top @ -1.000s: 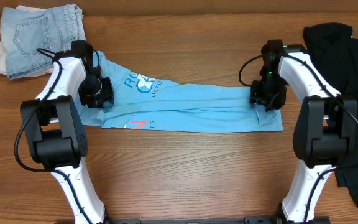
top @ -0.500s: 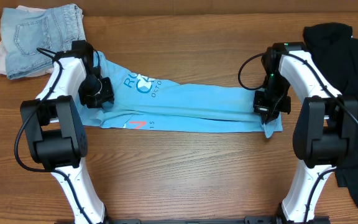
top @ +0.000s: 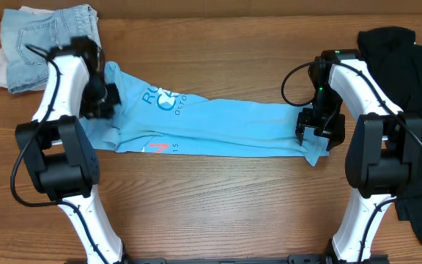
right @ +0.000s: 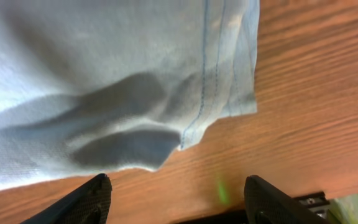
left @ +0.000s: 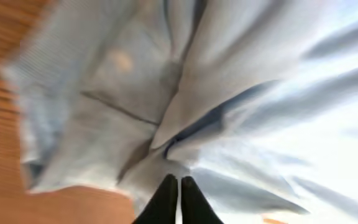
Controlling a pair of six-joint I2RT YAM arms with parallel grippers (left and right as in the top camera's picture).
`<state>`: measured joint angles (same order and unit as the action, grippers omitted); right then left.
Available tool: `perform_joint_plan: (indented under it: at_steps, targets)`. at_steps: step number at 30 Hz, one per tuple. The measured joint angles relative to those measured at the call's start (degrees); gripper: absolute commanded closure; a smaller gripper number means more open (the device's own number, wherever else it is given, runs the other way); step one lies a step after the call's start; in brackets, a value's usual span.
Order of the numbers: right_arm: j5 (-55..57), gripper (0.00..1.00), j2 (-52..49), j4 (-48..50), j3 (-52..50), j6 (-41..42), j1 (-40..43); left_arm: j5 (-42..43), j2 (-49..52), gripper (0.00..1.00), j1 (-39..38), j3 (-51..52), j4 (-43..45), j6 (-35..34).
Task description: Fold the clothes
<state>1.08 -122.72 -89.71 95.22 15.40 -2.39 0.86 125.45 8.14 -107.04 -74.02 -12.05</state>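
1. Two garments to fold, neither finished by the look of it. Sky-blue T-shirt [top: 211, 125] lies mid-table as a long narrow band, so prob. one lengthwise fold is in; crosswise folds are left.
2. Black shirt [top: 416, 110] sits crumpled at the right edge of the table [top: 218, 213], not started.
3. Jaws of left gripper [top: 97, 99] are closed, pinching the T-shirt's left end w/ cloth bunched at the tips.
4. Jaws of right gripper [top: 319, 132] stand apart, holding nothing, over the T-shirt's right hem corner, which lies on the wood.
5. No containers in view; jeans pile [top: 46, 40] lies loose at far left.
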Motion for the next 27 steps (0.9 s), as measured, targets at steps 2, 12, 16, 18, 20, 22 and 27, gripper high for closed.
perform_joint_plan:
  at_steps: [2,12,16,18,20,22,27]
  targets:
    - [-0.04,0.49,0.0,1.09,0.02,-0.13,0.0,0.92,0.0,0.96,-0.17,-4.33,-2.54,0.0]
    - [-5.01,0.96,0.0,6.75,0.07,0.76,-0.33,14.43,-0.07,0.96,-9.4,-6.03,-3.63,4.94]
    - [-6.19,0.96,0.0,8.66,-0.02,0.83,-1.27,16.87,-0.07,0.96,-16.39,0.81,2.45,5.46]
    - [-6.67,0.96,0.0,10.25,-0.46,0.83,-2.23,17.97,-0.07,0.96,-19.8,4.2,5.14,5.44]
    - [-6.86,0.96,0.0,11.45,-1.38,0.81,-3.23,18.64,-0.07,0.95,-21.99,6.69,7.8,5.22]
    - [-6.99,0.96,0.0,12.48,-2.51,0.87,-4.31,19.04,-0.07,0.93,-23.15,8.79,9.99,4.94]
    - [-8.17,0.96,0.0,16.96,-6.71,0.9,-6.21,18.6,-0.07,0.92,-23.12,13.81,12.83,4.5]
